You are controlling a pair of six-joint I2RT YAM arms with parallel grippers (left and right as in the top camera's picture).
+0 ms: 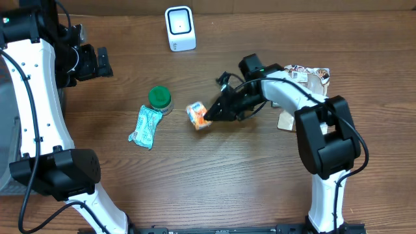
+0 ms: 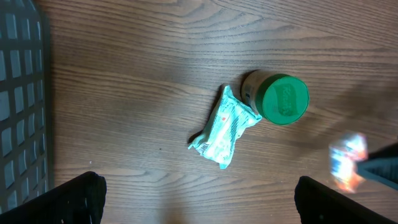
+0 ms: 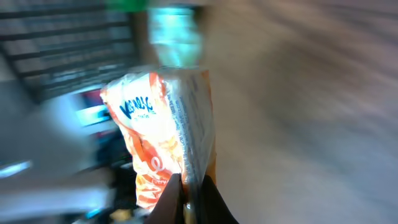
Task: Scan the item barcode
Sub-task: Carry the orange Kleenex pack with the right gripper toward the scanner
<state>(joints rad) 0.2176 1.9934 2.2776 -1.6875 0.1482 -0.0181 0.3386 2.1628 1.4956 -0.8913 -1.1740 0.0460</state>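
Orange and white, the small snack packet (image 1: pixel 198 116) hangs over the middle of the wooden tabletop (image 1: pixel 260 188), pinched at its right edge by the right end effector (image 1: pixel 209 116), whose dark fingers are pressed together on the wrapper. The right wrist view is blurred, but it shows the two fingertips meeting on the packet's crimped seam, with the printed face turned to the left of that view. The packet is lifted clear of the wood. The right arm reaches leftward across the tabletop from its base at the lower right. A white scanner (image 1: pixel 180 28) stands upright near the far edge, well apart from the packet and up to its left. Just left of the packet stands a jar with a green lid (image 1: pixel 159 99), and a pale teal wrapped pack (image 1: pixel 145 127) lies flat touching or nearly touching the jar's lower left side. Behind the right arm, at the far right, lies a small heap of other packaged goods (image 1: pixel 311 75). The left end effector (image 1: pixel 97 63) hangs at the upper left, jaws spread wide with nothing between them; its wrist view looks down on the jar and the teal pack, with a grey wire grid (image 2: pixel 22 112) along the left edge.
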